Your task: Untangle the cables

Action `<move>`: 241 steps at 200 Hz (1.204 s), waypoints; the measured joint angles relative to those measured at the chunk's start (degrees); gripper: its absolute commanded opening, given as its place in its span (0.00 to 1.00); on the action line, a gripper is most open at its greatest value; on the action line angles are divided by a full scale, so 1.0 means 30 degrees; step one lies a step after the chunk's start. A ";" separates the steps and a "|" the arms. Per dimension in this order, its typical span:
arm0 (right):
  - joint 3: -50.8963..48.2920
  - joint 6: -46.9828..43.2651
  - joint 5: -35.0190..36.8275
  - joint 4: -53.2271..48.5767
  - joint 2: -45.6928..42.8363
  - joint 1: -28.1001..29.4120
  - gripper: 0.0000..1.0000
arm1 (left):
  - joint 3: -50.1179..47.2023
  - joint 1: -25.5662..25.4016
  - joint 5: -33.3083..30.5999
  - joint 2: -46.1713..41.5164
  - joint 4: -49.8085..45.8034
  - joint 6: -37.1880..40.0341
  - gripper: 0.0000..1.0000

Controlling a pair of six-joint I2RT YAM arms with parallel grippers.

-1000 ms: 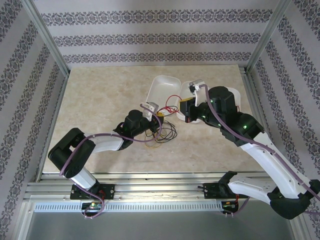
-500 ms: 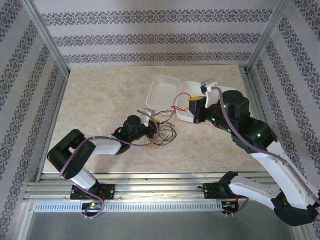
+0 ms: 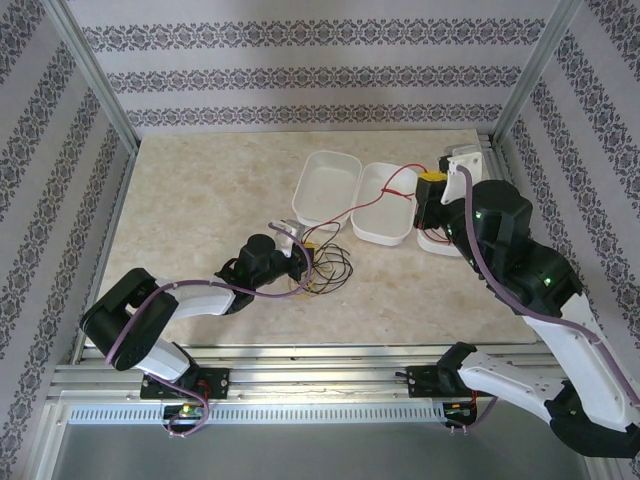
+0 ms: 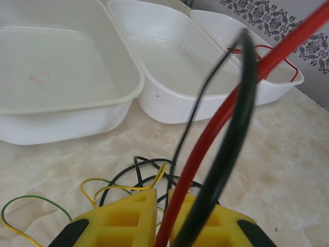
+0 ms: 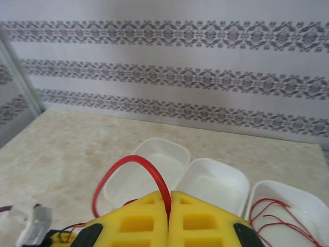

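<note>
Your right end effector (image 5: 168, 213) sits at the far right of the beige marbled tabletop (image 3: 200, 210). Its yellow fingers are pressed together, pinching a thin red cable (image 5: 131, 157). From that grip the red cable arches up in a loop. It then runs left and towards the near side, across the middle white plastic tray (image 3: 375, 228), to your left end effector (image 4: 163, 208).

The yellow fingers there stand nearly closed on the same red cable, which drops into the narrow gap between them. A thick-looking dark cable (image 4: 244, 103) runs alongside it, crossing the front of one finger. You cannot tell whether that one is gripped as well.

The loose tangle of black, yellow and green cables (image 3: 326, 268) lies on the tabletop just right of the left end effector, nearer than the trays. The left white plastic tray (image 3: 322, 190) touches the middle one. The right white plastic tray (image 5: 267, 193) holds a small coil of red wire (image 5: 272, 216).
</note>
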 measured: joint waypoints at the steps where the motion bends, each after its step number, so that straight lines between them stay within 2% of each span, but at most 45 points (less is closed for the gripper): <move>1: 0.0029 -0.0051 0.0073 -0.0015 0.0036 -0.0022 0.00 | 0.0000 0.0000 0.0000 0.0000 0.0000 0.0000 0.13; 115: 0.4051 -0.3716 0.6433 0.0423 0.0321 -0.0874 0.00 | 0.0000 0.0000 -0.0007 0.0007 -0.0255 0.0000 0.13; 149: 0.4007 -0.3993 0.7847 0.0051 0.0896 -0.2215 0.00 | 0.0000 0.0000 -0.0007 0.0007 -0.0255 -0.0015 0.13; 176: 0.3978 -0.3679 0.7351 -0.0845 0.2018 -0.4707 0.00 | 0.0000 0.0000 0.0000 0.0007 -0.0277 -0.0015 0.13; 212: 0.3089 -0.2514 0.4131 -0.1770 0.3286 -0.8903 0.00 | 0.0000 0.0000 0.0000 0.0007 -0.0328 -0.0051 0.13; 241: 0.1938 -0.1945 0.2608 -0.1843 0.3614 -1.0222 0.00 | 0.0000 0.0000 0.0000 0.0117 -0.0328 -0.0080 0.13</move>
